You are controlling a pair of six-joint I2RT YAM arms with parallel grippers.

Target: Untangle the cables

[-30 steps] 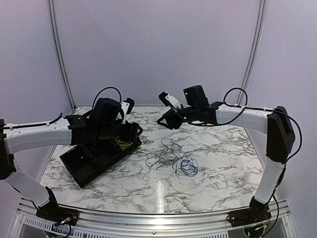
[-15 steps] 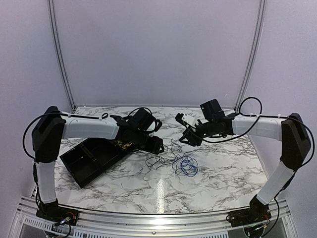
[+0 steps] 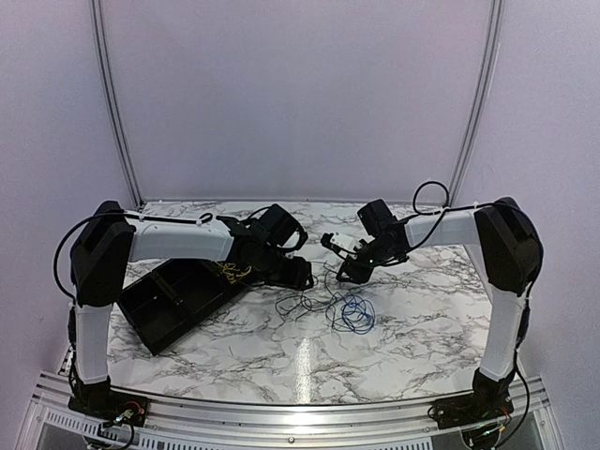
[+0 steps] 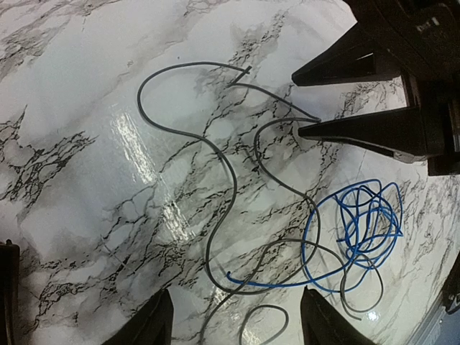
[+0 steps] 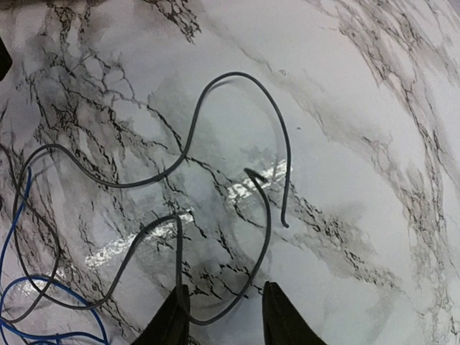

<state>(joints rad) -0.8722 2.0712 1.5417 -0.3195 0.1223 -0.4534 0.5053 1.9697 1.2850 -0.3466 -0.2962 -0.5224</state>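
Currently both claws are released, grasping nothing. Left gripper hovers where the blue cable overlaps the black one; right gripper straddles a black cable loop on the marble table.

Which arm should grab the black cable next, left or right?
Probably right: the right hand, open, straddles a black cable loop near its free end, away from the blue cable. The left hand hovers where both overlap.
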